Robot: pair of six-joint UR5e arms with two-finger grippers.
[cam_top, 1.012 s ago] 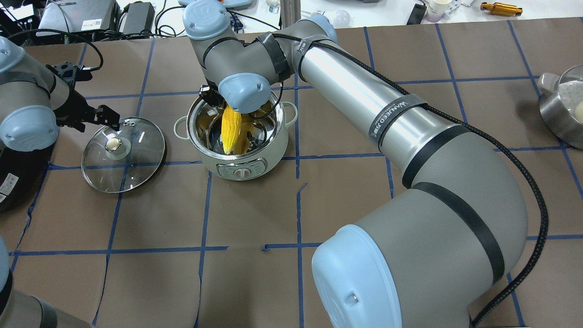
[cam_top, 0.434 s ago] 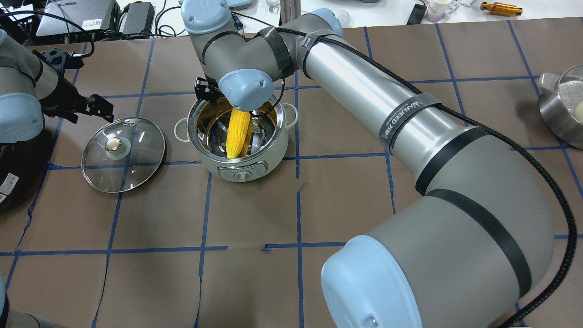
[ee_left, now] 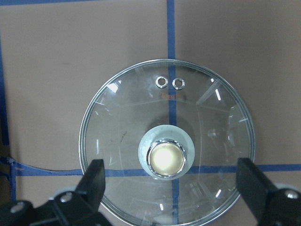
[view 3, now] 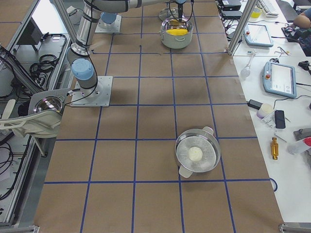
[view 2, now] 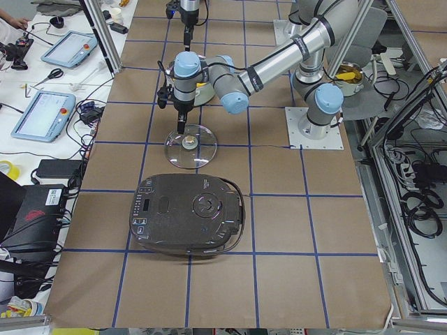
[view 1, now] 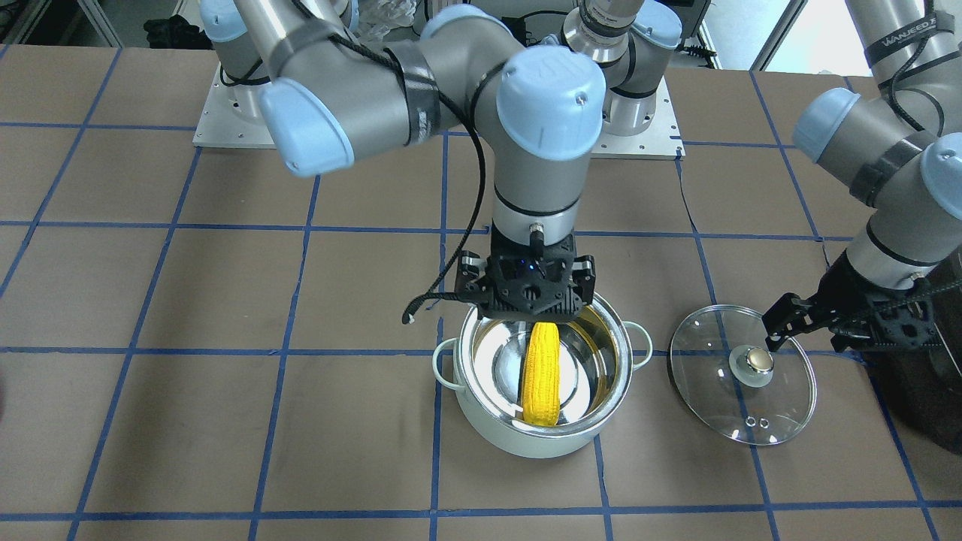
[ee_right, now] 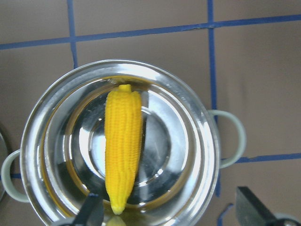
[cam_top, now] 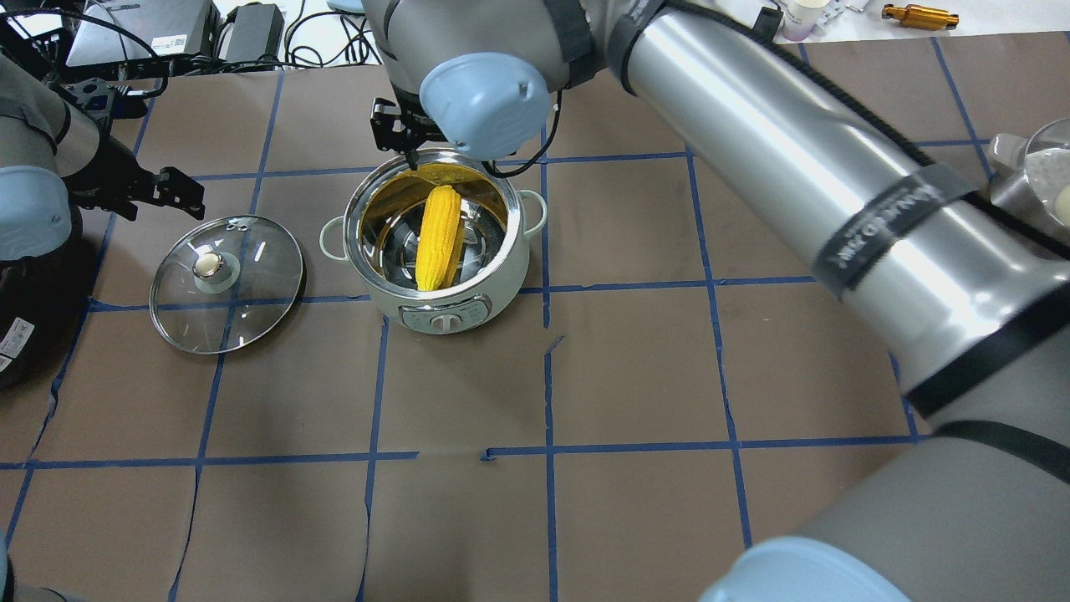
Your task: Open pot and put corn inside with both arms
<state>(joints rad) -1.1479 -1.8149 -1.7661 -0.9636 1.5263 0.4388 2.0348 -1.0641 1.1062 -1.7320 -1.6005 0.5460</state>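
Inside the pot is where the corn can be found, so the main bit looks pretty much done. It's laid lengthwise across the shiny steel interior, pointed end toward the side with the control panel, and it isn't gripped by anything. The right gripper is rising well above the far rim. In its wrist view the fingers are seen spread wide, with the cob well below them, so they're apart and empty.

The lid is already off and is set flat on the desk just beside the pot, knob up, not touching it. The left gripper is hung above it. From its wrist view the fingers are spread either side of the knob with clear gaps, so nothing is held there either.

What's left, then? Going by the task wording, the opening is done and the corn is in. Putting the lid back isn't asked for, so probably only the arms need to be cleared away, if that. The right fingers are already well above the rim, so the pot isn't likely to be bumped.
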